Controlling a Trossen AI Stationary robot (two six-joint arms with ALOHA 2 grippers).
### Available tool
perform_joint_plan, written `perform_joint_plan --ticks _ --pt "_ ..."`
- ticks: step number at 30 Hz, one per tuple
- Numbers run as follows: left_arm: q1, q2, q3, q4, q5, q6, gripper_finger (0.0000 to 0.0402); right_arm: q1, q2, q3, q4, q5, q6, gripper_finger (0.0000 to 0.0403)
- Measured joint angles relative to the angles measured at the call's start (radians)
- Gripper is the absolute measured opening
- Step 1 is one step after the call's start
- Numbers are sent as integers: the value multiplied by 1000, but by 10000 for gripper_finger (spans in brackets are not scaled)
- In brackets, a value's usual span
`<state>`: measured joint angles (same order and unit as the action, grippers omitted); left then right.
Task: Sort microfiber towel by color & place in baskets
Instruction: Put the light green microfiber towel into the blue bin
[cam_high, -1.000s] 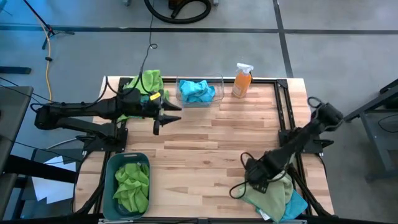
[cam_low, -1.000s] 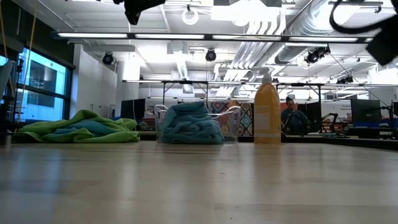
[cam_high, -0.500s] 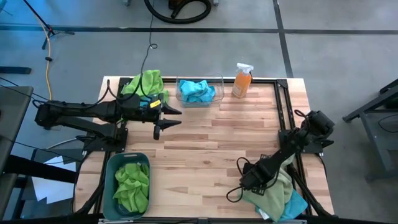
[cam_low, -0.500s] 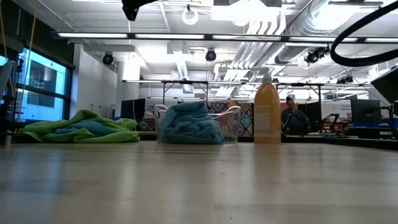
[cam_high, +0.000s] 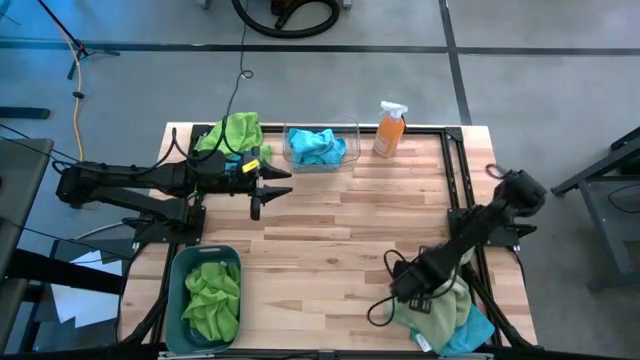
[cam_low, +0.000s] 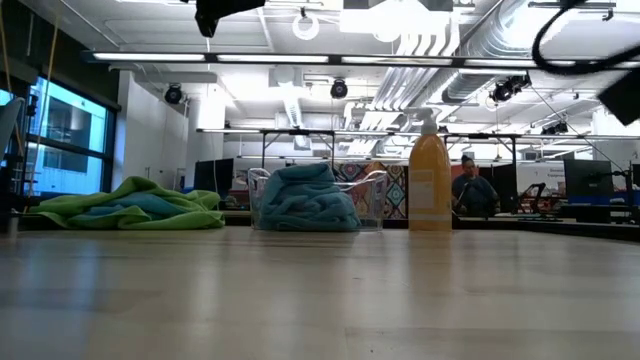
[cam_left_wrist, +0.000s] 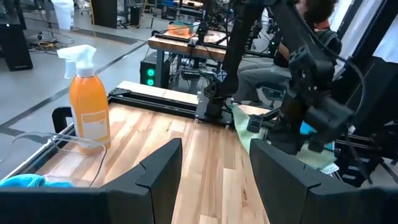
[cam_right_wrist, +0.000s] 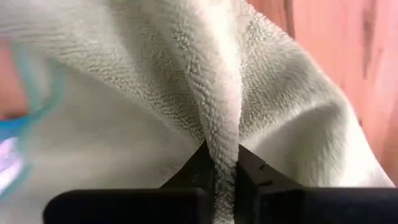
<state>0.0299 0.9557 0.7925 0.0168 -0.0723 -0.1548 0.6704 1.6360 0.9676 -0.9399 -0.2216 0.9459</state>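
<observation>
My right gripper (cam_high: 412, 290) points down at the table's near right corner, shut on a pale green microfiber towel (cam_high: 440, 315). That towel lies on a turquoise one (cam_high: 480, 332). My left gripper (cam_left_wrist: 214, 180) hovers open near the far left, holding nothing. The clear basket (cam_high: 322, 128) at the far edge holds turquoise towels (cam_high: 318, 147). The teal-grey basket (cam_high: 175, 290) at the near left holds lime green towels (cam_high: 212, 298). More lime and turquoise towels (cam_high: 232, 135) lie heaped at the far left corner. My right gripper pinches a raised fold (cam_right_wrist: 222, 149) of the pale green towel between its two fingers (cam_right_wrist: 196, 167), coming from above. The fold stands up between the fingers as a narrow ridge. The rest of the towel spreads out below on the pile.
An orange spray bottle (cam_high: 389, 130) stands at the far edge, right of the clear basket. Black frame rails (cam_high: 462, 180) run along the table's right side. The wooden middle of the table (cam_high: 330, 240) is bare.
My right arm has swayed a little over the near right pile and settled onto the pale green towel. The pile has kept its place.
</observation>
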Motion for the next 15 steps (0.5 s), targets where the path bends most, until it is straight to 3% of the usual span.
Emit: perform_joint_plan --ticks 9,15 --pt "0 0 0 4 -27 0 179 5 -338 32 -229 71 86 9" --pt "0 0 0 11 -30 0 179 4 -518 153 -338 186 0 5"
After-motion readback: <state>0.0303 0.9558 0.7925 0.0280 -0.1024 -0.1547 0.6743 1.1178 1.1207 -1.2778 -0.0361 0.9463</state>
